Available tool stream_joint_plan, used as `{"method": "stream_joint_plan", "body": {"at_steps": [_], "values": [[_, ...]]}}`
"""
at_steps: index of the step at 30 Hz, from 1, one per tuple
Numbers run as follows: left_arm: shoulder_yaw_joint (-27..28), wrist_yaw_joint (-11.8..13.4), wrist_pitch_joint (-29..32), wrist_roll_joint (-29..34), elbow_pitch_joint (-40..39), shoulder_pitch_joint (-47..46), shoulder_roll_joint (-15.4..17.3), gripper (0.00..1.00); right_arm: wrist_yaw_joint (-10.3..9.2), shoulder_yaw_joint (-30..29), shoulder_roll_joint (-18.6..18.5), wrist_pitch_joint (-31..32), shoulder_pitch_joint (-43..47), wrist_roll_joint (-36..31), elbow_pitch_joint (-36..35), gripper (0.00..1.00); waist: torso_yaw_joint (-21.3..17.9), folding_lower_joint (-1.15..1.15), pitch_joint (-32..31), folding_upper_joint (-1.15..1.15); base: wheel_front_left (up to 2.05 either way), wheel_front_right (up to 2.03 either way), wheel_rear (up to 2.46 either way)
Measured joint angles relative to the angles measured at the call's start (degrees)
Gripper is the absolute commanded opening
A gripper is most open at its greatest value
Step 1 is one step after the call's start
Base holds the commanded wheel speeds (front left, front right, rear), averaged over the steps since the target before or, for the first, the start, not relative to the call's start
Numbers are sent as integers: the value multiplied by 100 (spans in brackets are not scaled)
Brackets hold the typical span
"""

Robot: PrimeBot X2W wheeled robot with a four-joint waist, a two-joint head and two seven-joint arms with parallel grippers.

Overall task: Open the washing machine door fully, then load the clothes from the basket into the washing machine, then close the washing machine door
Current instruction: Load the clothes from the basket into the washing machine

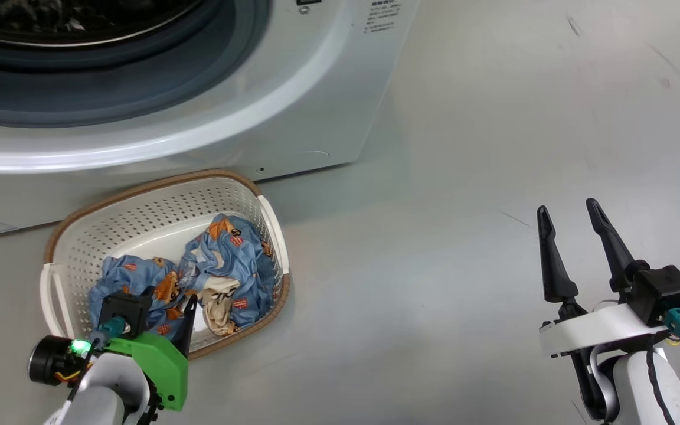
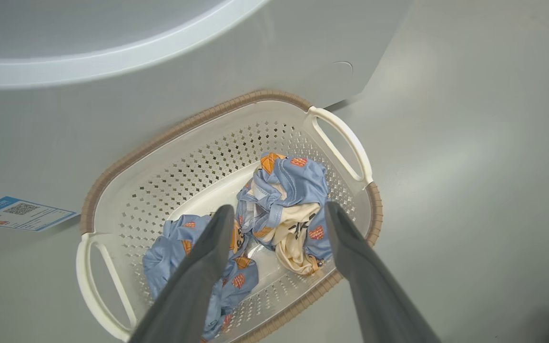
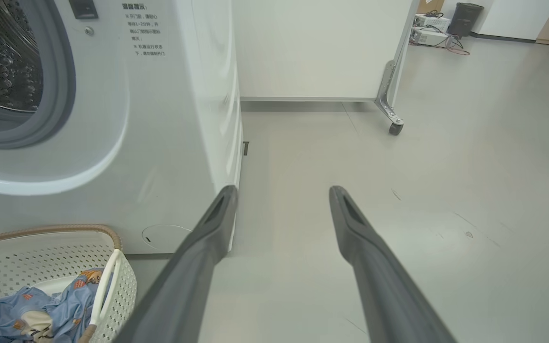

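Left gripper (image 2: 279,208) is being held spread wide just above the clothes (image 1: 222,260), nothing grabbed; they're being cradled along the near edge of the basket (image 1: 157,186), on the floor (image 1: 464,236) right beside the washing machine (image 1: 293,118). Right gripper (image 1: 567,206) is being held open, empty, well apart.

Fingers of the left gripper (image 2: 278,207) cover parts of the clothes (image 2: 298,181) between the jaws. Beyond them, the washing machine (image 2: 160,71) is cut off; its blue label (image 2: 19,213) is unreadable.
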Motion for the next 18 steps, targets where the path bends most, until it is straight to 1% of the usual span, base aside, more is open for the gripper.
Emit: {"method": "stream_joint_plan", "body": {"at_steps": [9,18], "values": [[-38,-4,256,-141,357,-425,66,100,0,-2,18,0,-235,43,-36,100,-397,0,525,0,0,0,0],[-77,-5,380,-281,560,-921,113,100,-5,-10,24,0,-345,96,-79,100,-631,0,999,0,0,0,0]]}}
